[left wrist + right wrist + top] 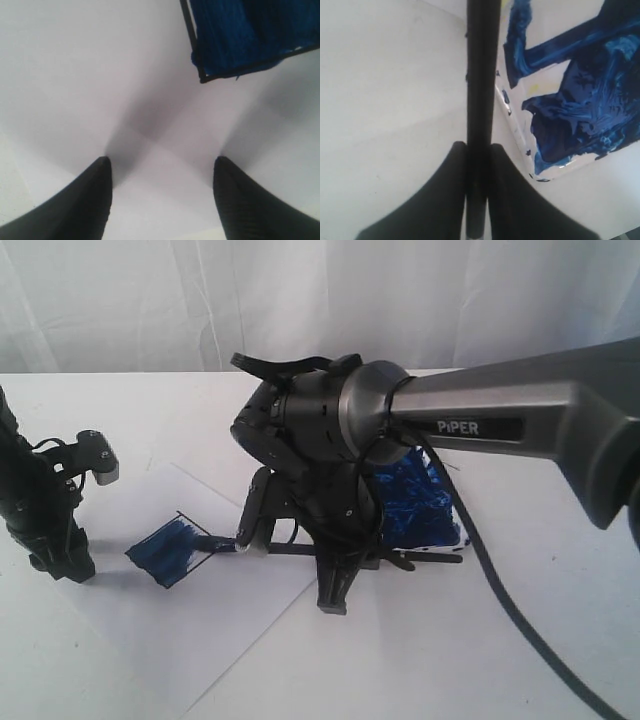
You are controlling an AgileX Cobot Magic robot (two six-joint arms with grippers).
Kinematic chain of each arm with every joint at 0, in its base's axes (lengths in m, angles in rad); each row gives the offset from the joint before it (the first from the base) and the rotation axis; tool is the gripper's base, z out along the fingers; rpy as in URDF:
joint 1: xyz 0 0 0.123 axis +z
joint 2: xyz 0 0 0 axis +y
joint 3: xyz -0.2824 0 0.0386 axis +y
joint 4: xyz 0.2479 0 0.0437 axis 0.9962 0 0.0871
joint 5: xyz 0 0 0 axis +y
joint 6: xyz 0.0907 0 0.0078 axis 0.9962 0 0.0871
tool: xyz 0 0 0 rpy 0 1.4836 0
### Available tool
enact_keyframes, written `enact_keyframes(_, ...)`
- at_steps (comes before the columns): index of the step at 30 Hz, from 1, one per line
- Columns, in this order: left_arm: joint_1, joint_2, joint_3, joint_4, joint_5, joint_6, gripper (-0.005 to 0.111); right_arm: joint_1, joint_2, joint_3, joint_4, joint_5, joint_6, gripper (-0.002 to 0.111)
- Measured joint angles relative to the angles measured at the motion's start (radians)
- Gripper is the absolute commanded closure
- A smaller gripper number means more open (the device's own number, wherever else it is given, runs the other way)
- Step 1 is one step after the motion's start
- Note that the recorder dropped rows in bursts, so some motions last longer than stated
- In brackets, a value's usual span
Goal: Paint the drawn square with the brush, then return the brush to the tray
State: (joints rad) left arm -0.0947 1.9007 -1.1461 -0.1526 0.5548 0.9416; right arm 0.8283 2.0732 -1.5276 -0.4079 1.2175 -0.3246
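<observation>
Bare white surface point(400, 670) lay all around the paper point(200, 630). The left pincer point(160, 162) stood wide open, holding nothing, with the blue drawn square point(240, 35) just ahead of it. The right pincer point(477, 150) squeezed the brush point(480, 75), its tip at the square's edge. The blue-smeared tray point(420, 505) sat close beside that pincer.
</observation>
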Motion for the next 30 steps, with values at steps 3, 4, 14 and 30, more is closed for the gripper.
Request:
enact_keyframes(3, 0.0, 0.0, 0.0, 0.0, 0.0, 0.0, 0.043, 0.014, 0.0, 0.0, 0.021, 0.0, -0.04, 0.108)
enact_keyframes(4, 0.0, 0.0, 0.0, 0.0, 0.0, 0.0, 0.043, 0.019, 0.0, 0.001, 0.023, 0.0, -0.044, 0.108)
enact_keyframes(14, 0.0, 0.0, 0.0, 0.0, 0.0, 0.0, 0.043, 0.048, 0.0, 0.001, 0.0, 0.0, -0.011, 0.108)
enact_keyframes(30, 0.0, 0.0, 0.0, -0.002, 0.0, 0.0, 0.043, 0.024, 0.0, 0.009, -0.097, -0.002, 0.01, 0.108)
